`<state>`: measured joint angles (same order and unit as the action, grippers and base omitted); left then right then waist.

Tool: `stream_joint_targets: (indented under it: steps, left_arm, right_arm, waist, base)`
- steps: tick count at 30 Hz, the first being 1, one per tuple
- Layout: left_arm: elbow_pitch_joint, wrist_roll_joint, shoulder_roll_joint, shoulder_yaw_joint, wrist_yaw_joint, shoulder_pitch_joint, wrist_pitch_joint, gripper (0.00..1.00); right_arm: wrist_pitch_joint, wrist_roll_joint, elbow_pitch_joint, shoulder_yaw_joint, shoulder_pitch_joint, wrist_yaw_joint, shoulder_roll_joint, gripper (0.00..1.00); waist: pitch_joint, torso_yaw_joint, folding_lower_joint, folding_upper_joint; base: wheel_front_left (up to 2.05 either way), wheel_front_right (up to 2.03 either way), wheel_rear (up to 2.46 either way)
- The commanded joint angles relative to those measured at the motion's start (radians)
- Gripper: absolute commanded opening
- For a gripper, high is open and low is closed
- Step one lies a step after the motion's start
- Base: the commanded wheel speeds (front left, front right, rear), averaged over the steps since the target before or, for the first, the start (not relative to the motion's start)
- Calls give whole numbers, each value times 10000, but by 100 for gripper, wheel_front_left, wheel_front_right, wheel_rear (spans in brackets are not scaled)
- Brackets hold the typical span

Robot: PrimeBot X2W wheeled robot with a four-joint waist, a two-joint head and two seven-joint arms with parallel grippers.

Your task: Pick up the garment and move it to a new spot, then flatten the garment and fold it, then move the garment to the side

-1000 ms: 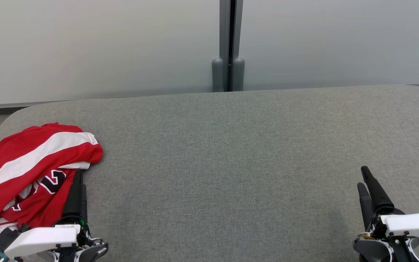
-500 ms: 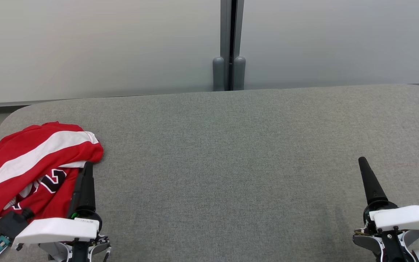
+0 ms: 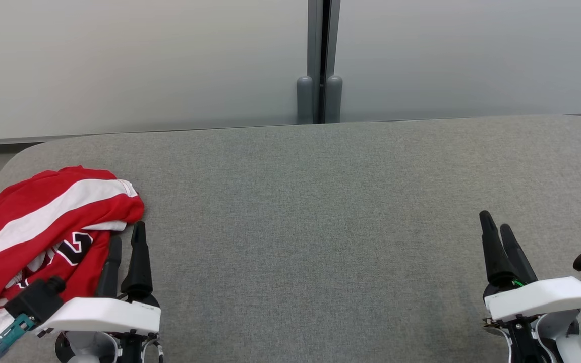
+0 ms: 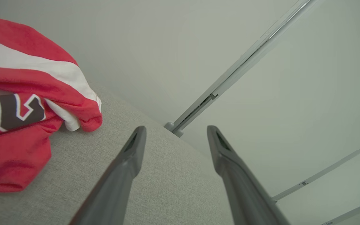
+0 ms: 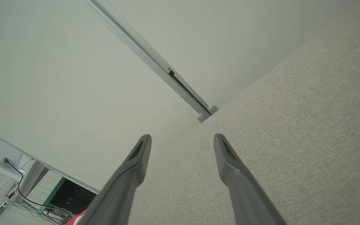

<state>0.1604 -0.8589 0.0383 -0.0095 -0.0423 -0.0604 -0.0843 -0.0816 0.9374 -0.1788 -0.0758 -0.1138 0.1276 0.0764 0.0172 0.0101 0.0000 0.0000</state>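
You had one crumpled red-and-white jersey garment (image 3: 43, 222), one grey fabric-covered tabletop (image 3: 321, 227), and two dark-fingered grippers: a left gripper (image 3: 127, 232) and a right gripper (image 3: 495, 221).

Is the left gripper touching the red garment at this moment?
Apart. The left wrist view shows a strip of bare grey table between the garment and the open left gripper.
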Motion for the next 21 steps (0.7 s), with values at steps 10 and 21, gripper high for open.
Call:
stream_joint_targets:
  steps: [10, 21]
  left_arm:
    - [-169, 1668, 87, -277, 274, -301, -391, 100]
    - [-151, 2846, 98, -515, 401, -277, -693, 100]
  right_arm:
    - [-417, -2229, 49, -62, -311, 36, 12, 100]
    - [-727, -3344, -217, -517, -420, 39, 141, 100]
  waist:
    - [27, 15, 0, 0]
    - [-37, 40, 0, 0]
  base:
    - [0, 0, 0]
    - [0, 0, 0]
